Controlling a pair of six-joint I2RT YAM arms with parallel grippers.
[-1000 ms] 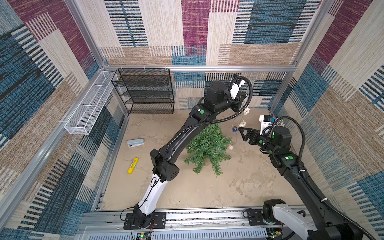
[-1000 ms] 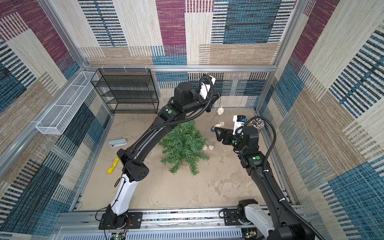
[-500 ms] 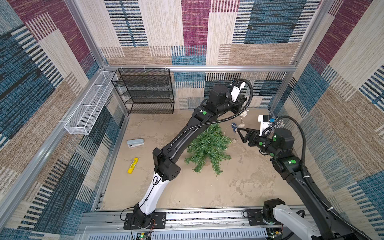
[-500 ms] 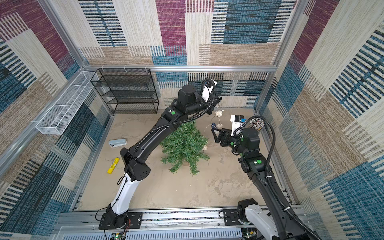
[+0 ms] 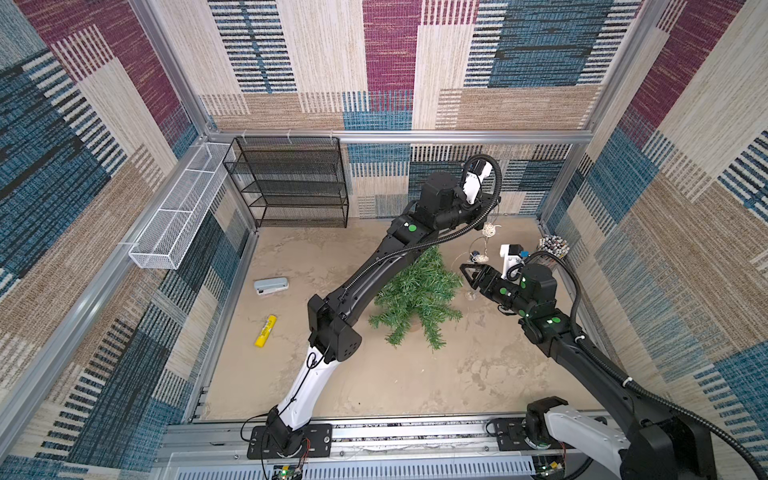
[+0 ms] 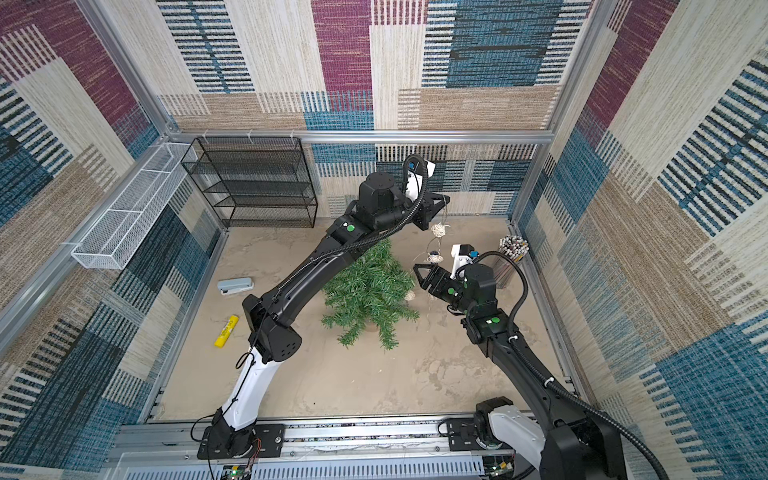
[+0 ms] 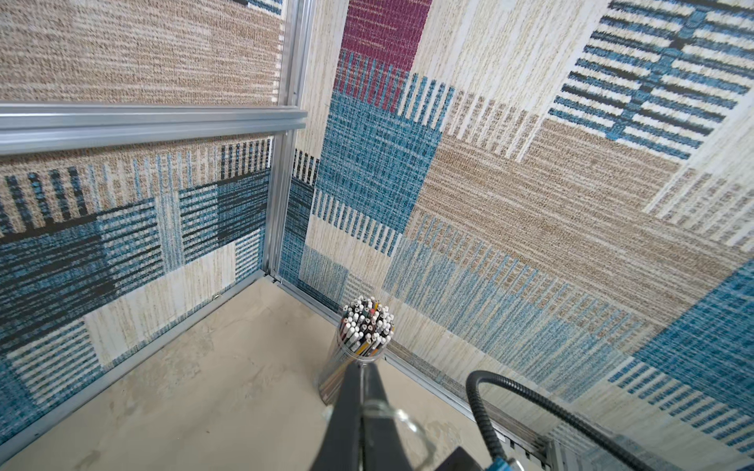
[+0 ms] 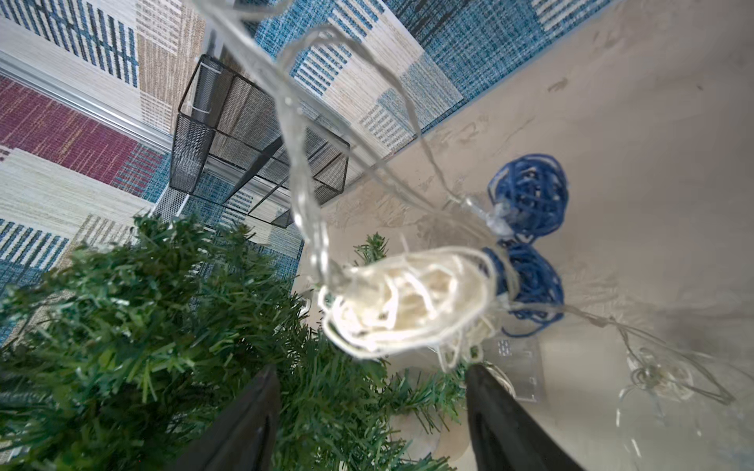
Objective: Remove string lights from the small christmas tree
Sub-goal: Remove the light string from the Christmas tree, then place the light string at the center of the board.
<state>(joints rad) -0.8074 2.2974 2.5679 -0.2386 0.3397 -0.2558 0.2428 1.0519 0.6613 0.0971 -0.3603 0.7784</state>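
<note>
Cream-white string lights [image 5: 487, 230] dangle from the left gripper [image 5: 492, 206], clamped on their wire. Right gripper [image 5: 468, 275] sits open at the tree's [image 5: 417, 296] 3 o'clock.

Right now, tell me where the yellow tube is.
In both top views the yellow tube lies flat on the floor on the left side, just nearer the camera than the grey stapler and left of the left arm's elbow.

Arms: two are seen in both top views, the left arm [image 5: 374, 270] and right arm [image 5: 590, 353], mostly black.
Lower links: white shells above black bases.
Markings: round green dots on the joints.
Cables: black corrugated conduit looped along each arm; thin black wires at the bases.
Wrist cameras: white housings.
</note>
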